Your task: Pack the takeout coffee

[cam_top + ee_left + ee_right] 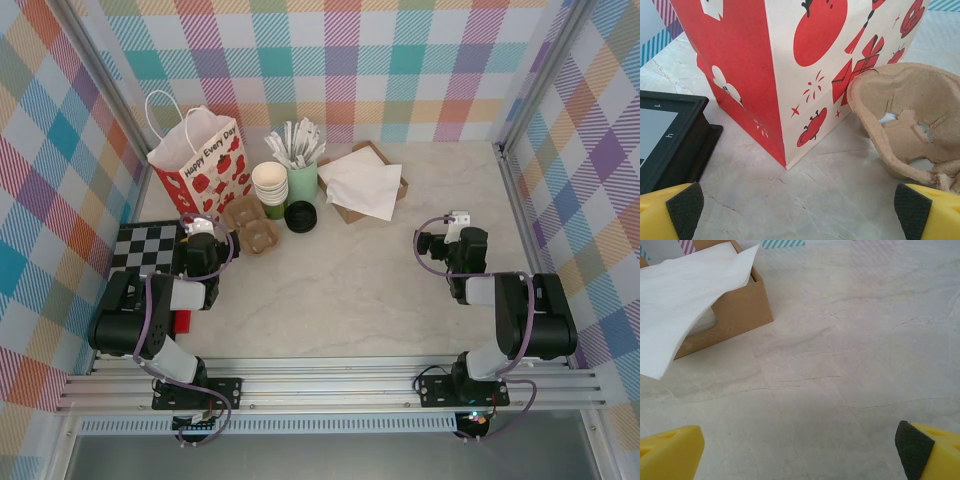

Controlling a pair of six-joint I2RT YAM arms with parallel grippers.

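Pale marbled bench [360, 290] inside bright plaid walls [420, 60]; a low stack of black lids stands toward the back — left fingers [684, 207] and right fingers [912, 450] spread wide, grasping nothing.

- A low stack of round black lids is being shown on the table [360, 285], with no cup seen under it.
- It is being seen just in front of the pale green cup [303, 183], beside the stack of cream cups [270, 183].

Marble tabletop [350, 280], plaid walls [400, 60]
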